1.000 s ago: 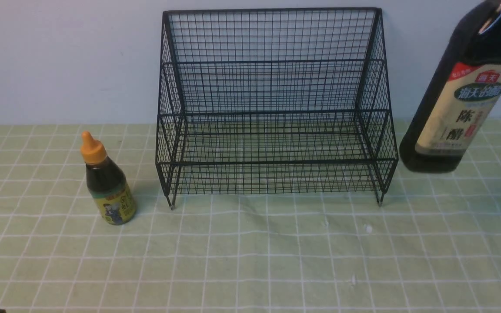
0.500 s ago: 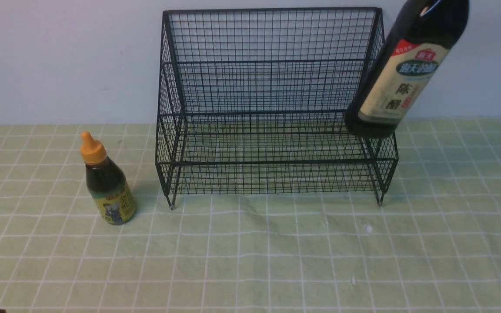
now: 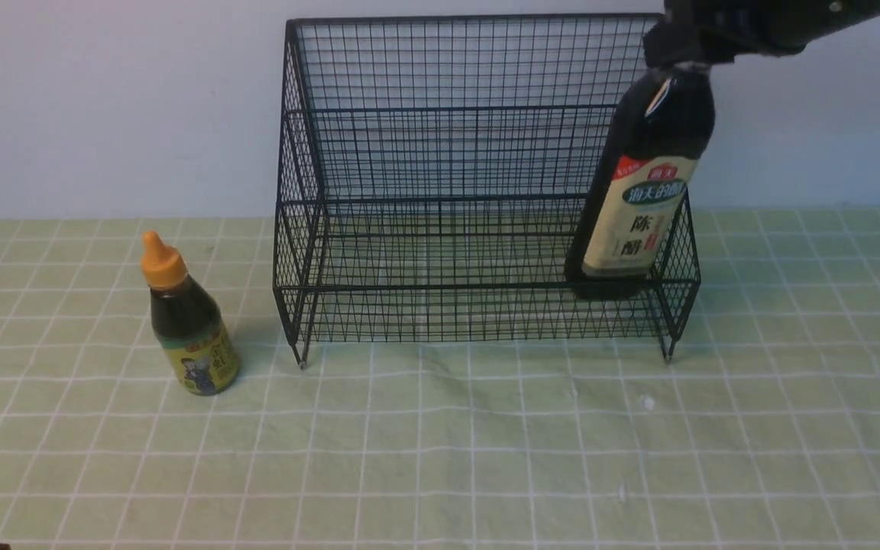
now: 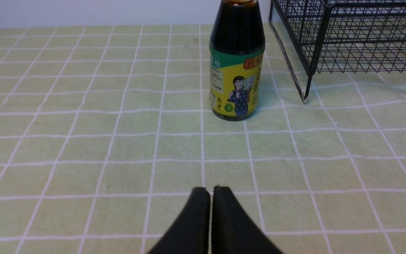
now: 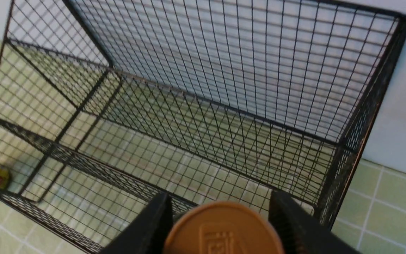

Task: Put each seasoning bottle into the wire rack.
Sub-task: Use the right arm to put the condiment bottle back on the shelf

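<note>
Can't tell for sure what kind of place this is; could be a home, kitchen or lab test setup. Pics show a table (image 3: 440,443) w/ a pale green cloth, white grid lines, up against a plain pale wall (image 3: 119,107). Black wire rack (image 3: 478,286) + two dark sauce btls, tall one (image 3: 642,191) & short one (image 3: 192,328), look kitchen-type. Robot arm (image 3: 784,27) at the rack hints at lab, n/t more.

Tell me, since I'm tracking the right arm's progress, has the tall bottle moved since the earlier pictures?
Yes. The tall bottle has moved left: first beyond the wire rack's right side, it is now behind the front rail, near that side.
</note>
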`<action>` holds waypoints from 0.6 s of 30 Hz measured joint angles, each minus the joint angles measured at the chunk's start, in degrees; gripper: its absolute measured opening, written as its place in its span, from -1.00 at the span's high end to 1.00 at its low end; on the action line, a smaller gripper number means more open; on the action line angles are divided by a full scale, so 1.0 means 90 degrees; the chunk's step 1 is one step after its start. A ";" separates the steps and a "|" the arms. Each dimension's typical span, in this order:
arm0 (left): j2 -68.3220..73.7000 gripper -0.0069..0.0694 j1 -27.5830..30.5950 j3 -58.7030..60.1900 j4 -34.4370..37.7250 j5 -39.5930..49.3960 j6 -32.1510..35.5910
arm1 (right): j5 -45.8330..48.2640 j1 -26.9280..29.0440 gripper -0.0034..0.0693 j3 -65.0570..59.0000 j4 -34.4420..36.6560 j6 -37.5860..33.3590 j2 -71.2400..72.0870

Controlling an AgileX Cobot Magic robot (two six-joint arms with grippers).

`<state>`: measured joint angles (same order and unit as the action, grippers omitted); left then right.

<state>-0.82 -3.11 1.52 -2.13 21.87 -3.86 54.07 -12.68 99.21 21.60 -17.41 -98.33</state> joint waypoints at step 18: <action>0.0000 0.84 0.0000 0.0000 0.0000 0.0000 0.0000 | 0.0135 -0.0576 -0.18 0.0000 -0.1323 0.1220 -0.0172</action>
<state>-0.82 -3.11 1.52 -2.13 21.87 -3.86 55.29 -17.87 99.21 9.70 -6.44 -99.88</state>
